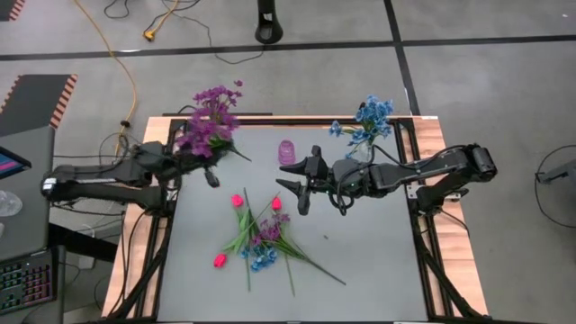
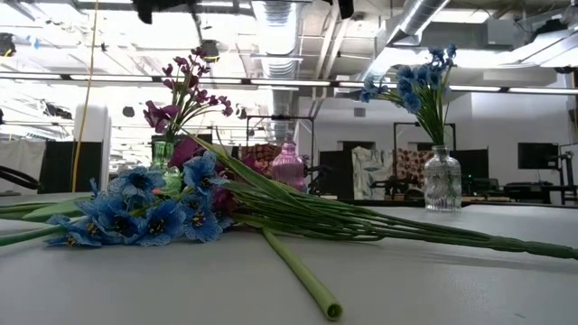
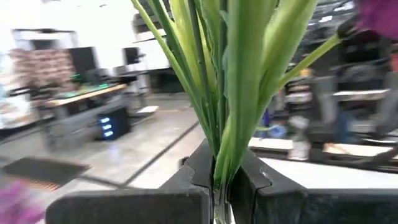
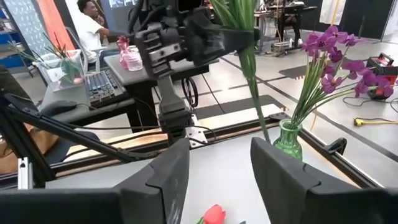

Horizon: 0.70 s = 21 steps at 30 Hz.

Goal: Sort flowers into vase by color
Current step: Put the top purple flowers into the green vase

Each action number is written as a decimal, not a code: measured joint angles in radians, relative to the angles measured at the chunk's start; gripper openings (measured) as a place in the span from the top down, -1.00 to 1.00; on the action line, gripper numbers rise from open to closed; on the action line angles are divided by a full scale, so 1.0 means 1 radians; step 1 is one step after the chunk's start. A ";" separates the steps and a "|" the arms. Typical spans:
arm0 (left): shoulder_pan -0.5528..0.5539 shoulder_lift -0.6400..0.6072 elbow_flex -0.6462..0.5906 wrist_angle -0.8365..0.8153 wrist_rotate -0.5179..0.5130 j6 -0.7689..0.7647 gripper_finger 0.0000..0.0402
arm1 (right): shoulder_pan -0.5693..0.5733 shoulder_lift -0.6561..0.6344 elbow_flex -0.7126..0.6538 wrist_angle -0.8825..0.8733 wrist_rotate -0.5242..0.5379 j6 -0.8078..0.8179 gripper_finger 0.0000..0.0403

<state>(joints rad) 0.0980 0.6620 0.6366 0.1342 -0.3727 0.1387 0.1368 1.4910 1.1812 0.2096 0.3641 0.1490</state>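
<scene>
My left gripper (image 1: pixel 210 174) is shut on a green-stemmed sprig (image 3: pixel 236 74) beside the green vase (image 4: pixel 287 140), which holds purple flowers (image 4: pixel 329 62). In the high view purple blooms (image 1: pixel 211 121) cover that vase. My right gripper (image 1: pixel 292 193) stands open and empty above the table's middle, pointing toward the left arm. Loose flowers (image 1: pixel 265 238) lie in a pile on the mat: pink-red buds (image 1: pixel 238 201), blue clusters (image 2: pixel 144 212) and a purple one. A clear vase (image 2: pixel 442 181) holds blue flowers (image 2: pixel 415 86). A pink vase (image 1: pixel 287 151) stands between the two. My left gripper pinches the sprig's stem and leaf bases (image 3: pixel 219 171) between its two fingers, which reach in about level and lie across the stem. The sprig stands roughly upright, clear of the table. Its thin lower stem (image 4: pixel 258 99) hangs down next to the green vase.
The mat (image 1: pixel 378 261) has bare room on its right half and near edge. A long stem (image 2: pixel 298 275) from the pile reaches toward the near edge. Beyond the table's left edge stand a desk with a keyboard (image 4: pixel 102 84) and a seated person (image 4: pixel 93 28).
</scene>
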 joint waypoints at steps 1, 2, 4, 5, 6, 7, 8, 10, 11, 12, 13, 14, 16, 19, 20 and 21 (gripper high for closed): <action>0.012 -0.031 -0.019 -0.004 -0.017 0.000 0.95 | 0.000 0.000 0.000 0.000 0.000 0.000 0.01; 0.025 -0.060 -0.040 -0.006 -0.035 0.001 0.95 | 0.000 0.000 0.000 0.000 0.000 0.000 0.01; 0.059 -0.117 -0.082 -0.014 -0.066 0.001 0.95 | 0.000 0.000 0.000 0.000 0.000 0.000 0.01; 0.077 -0.142 -0.103 -0.014 -0.079 0.001 0.95 | 0.000 0.000 0.000 -0.001 0.000 0.000 0.02; 0.098 -0.166 -0.123 -0.014 -0.088 0.001 0.95 | 0.000 0.000 0.000 -0.002 0.000 0.000 0.02; 0.118 -0.188 -0.140 -0.017 -0.100 0.002 0.95 | 0.000 0.000 0.000 -0.004 0.000 0.000 0.02; 0.140 -0.208 -0.155 -0.021 -0.112 0.007 0.95 | 0.000 0.000 0.000 -0.006 0.000 0.000 0.02; 0.181 -0.242 -0.182 -0.019 -0.132 0.020 0.95 | 0.000 0.000 0.000 -0.011 0.000 0.000 0.02; 0.200 -0.254 -0.192 -0.020 -0.139 0.025 0.95 | 0.000 0.000 0.000 -0.014 0.000 0.000 0.02; 0.219 -0.264 -0.199 -0.019 -0.142 0.026 0.95 | 0.000 0.000 0.000 -0.018 0.000 0.000 0.02; 0.238 -0.271 -0.202 -0.029 -0.143 0.026 0.95 | 0.000 0.000 0.000 -0.020 0.000 0.000 0.03; 0.256 -0.273 -0.203 -0.037 -0.144 0.027 0.95 | 0.000 0.000 0.000 -0.022 0.000 0.000 0.03; 0.287 -0.272 -0.203 -0.041 -0.144 0.027 0.95 | 0.000 0.000 0.000 -0.029 0.000 0.000 0.03; 0.327 -0.267 -0.203 -0.047 -0.139 0.033 0.95 | 0.000 0.000 0.000 -0.031 0.000 0.000 0.03; 0.338 -0.264 -0.203 -0.054 -0.139 0.034 0.95 | 0.000 0.000 0.000 -0.031 0.000 0.000 0.03; 0.349 -0.262 -0.203 -0.060 -0.139 0.034 0.95 | 0.000 0.000 0.000 -0.031 0.000 0.000 0.03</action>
<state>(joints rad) 0.4473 0.3995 0.4339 0.0739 -0.5122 0.1727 0.1368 1.4910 1.1812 0.1786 0.3641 0.1493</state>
